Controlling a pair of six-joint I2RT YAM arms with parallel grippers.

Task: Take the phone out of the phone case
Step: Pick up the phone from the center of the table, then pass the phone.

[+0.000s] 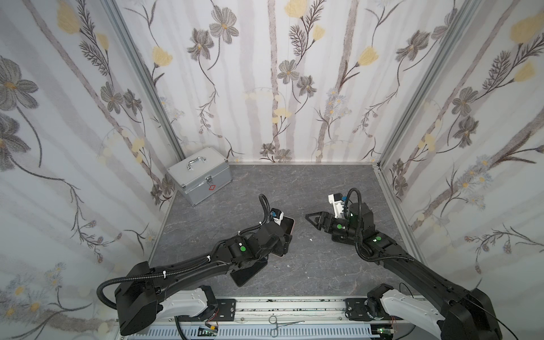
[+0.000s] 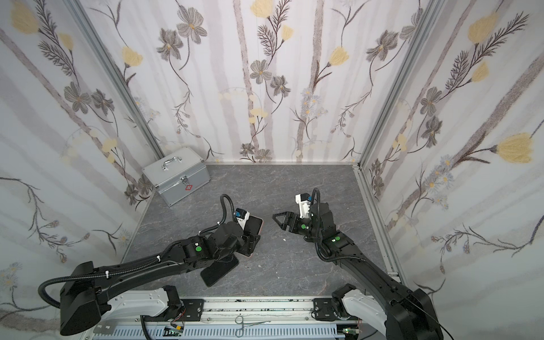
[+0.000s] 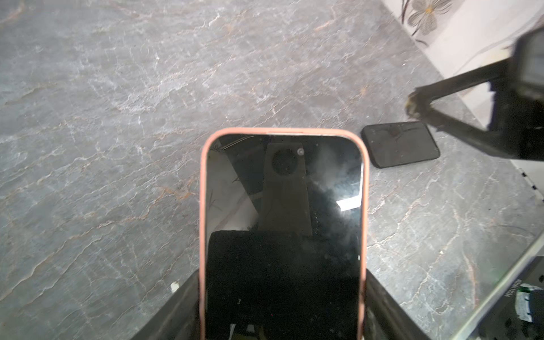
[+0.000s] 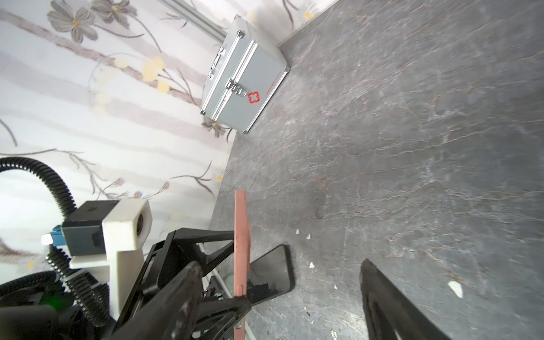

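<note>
Left hand [image 3: 282, 282] is closed across the two long sides of a pink, rubbery-looking phone case [image 3: 203, 206]. It holds the case up off the grey marbled surface [image 1: 294, 191], near its middle. The case is full: a black glass-fronted phone [image 3: 282, 191] sits in it, with the pink lip unbroken round the end that shows.

The phone is probably stiff, slick on its screen and liable to crack if dropped. The pink phone case likely flexes and gives good friction. A corner of the lip at the free end looks like the best place to peel. The present squeeze on the sides may pinch the phone in.

Right hand [image 1: 310, 218] is empty, its fingers well apart, and points at that free end from nearby.

A bare black phone-like slab [image 1: 248, 275] lies flat under the left arm. A silver metal carry box [image 1: 200, 179] stands latched in the far corner, its contents hidden.
</note>
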